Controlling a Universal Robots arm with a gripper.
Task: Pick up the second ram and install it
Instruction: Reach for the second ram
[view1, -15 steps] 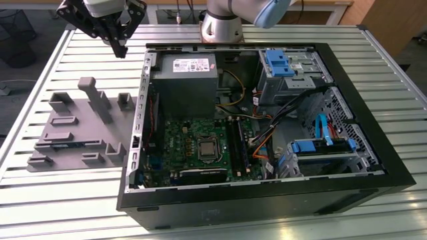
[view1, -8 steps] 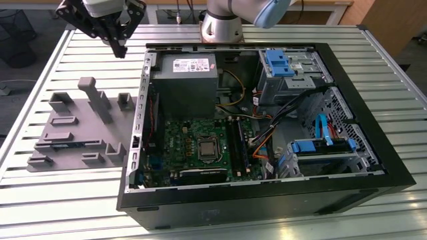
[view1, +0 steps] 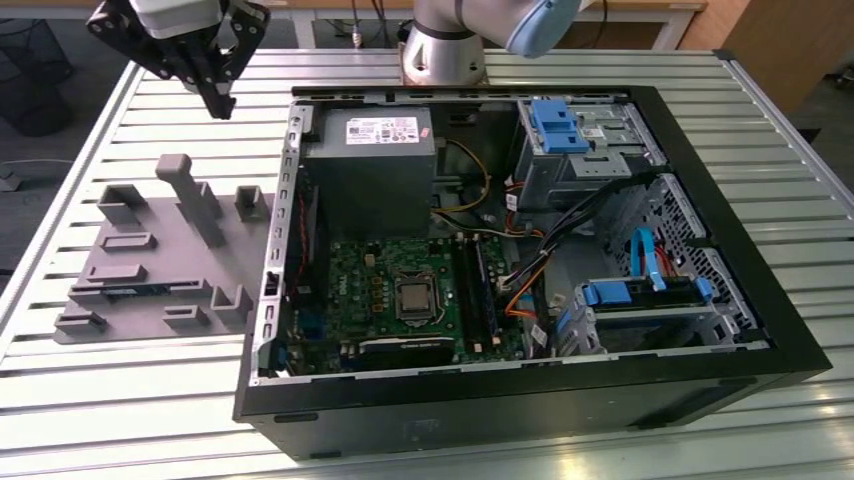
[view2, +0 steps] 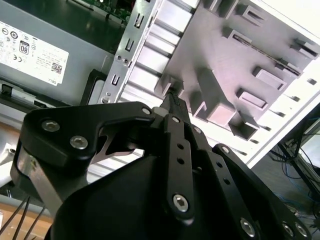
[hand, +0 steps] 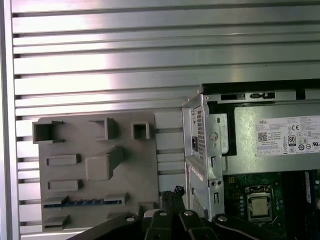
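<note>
Slatted table (view1: 134, 420); ram (hand: 82, 202) in fixture (view1: 167, 245); pincer (view1: 220, 108) closed.

On the tabletop (view1: 134, 400), the fixture plate (view1: 180, 255) lies at the exterior view's left of the computer case (view1: 534, 400), seemingly holding the second ram (hand: 82, 202).

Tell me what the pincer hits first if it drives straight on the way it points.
Likely the edge of the fixture nearest the case, or the table strip between them. The first wrist view puts the pincer about there, but depth is unclear.
</note>
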